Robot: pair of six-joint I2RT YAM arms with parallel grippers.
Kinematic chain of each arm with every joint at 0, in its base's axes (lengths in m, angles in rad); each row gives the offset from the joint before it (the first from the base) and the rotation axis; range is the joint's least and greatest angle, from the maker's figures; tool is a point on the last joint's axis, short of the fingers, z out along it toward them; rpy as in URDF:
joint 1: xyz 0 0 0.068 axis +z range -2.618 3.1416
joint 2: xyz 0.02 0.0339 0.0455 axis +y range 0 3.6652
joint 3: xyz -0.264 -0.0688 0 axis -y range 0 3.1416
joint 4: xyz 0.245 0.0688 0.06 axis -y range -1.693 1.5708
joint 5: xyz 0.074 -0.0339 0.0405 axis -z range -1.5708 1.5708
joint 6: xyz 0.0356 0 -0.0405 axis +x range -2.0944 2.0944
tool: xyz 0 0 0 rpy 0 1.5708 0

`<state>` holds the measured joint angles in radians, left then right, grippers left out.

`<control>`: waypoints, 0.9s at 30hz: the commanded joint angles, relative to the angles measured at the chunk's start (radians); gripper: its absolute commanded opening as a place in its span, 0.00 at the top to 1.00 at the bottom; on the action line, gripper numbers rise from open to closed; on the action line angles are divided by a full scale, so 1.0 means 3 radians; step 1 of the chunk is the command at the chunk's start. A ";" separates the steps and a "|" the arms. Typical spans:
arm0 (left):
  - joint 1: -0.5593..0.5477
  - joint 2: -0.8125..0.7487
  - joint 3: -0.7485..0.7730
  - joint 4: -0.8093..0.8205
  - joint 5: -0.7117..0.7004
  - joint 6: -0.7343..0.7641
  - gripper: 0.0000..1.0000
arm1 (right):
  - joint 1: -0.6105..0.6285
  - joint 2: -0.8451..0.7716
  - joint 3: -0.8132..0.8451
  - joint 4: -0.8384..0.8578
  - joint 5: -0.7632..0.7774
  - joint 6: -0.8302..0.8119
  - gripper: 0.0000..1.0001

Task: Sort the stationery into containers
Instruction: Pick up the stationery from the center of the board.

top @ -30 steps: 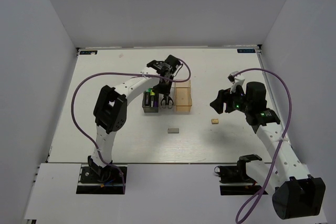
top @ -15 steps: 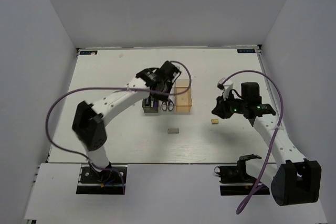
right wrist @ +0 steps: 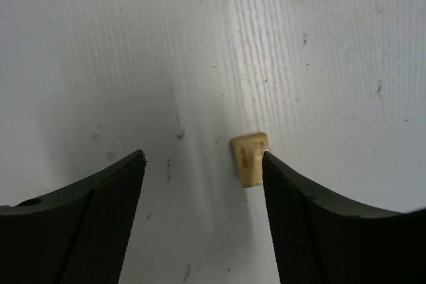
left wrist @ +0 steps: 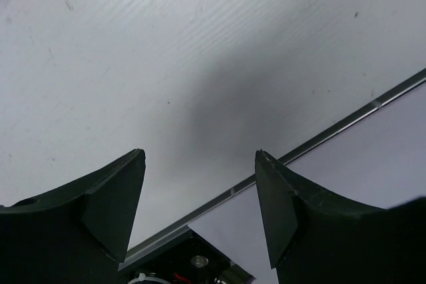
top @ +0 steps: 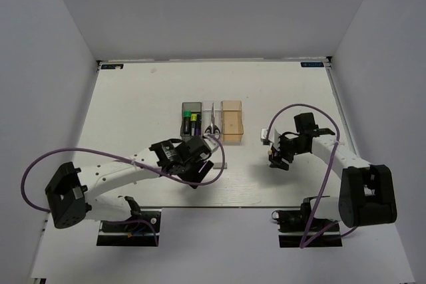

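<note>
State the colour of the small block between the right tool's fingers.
Pale tan; the block shows best in the right wrist view.

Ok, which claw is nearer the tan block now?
Right. The right claw straddles the tan block, which lies between its open jaws. The left claw is well away, near the grey eraser.

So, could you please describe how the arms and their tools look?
The left arm and right arm have white links and black joint housings, each trailing a looping purple cable. The left tool and right tool each have two black, curved fingers.
</note>
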<state>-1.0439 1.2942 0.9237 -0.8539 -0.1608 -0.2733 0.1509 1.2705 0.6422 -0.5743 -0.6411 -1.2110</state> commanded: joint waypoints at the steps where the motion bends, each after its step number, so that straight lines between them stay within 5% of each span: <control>1: -0.0028 -0.0356 -0.0144 0.0147 0.0050 -0.0091 0.23 | -0.0007 0.0121 0.0242 0.0175 0.0045 -0.0182 0.26; 21: -0.0110 -0.1726 -0.0962 -0.0252 -0.0262 -0.0510 0.23 | -0.0027 0.1087 0.0769 -0.0126 0.0454 -0.0647 0.34; 25: -0.0110 -0.1783 -0.1024 -0.0242 -0.0262 -0.0536 0.23 | -0.0022 0.1175 0.0759 -0.0192 0.0526 -0.0703 0.42; 27: -0.0110 -0.1773 -0.1024 -0.0211 -0.0241 -0.0536 0.24 | -0.0022 0.1195 0.0698 -0.0218 0.0582 -0.0739 0.54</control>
<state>-1.0710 0.7738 0.6193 -0.9325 -0.2226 -0.4202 0.1444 1.6005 0.8585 -0.6075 -0.5232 -1.3891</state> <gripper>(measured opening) 0.760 0.484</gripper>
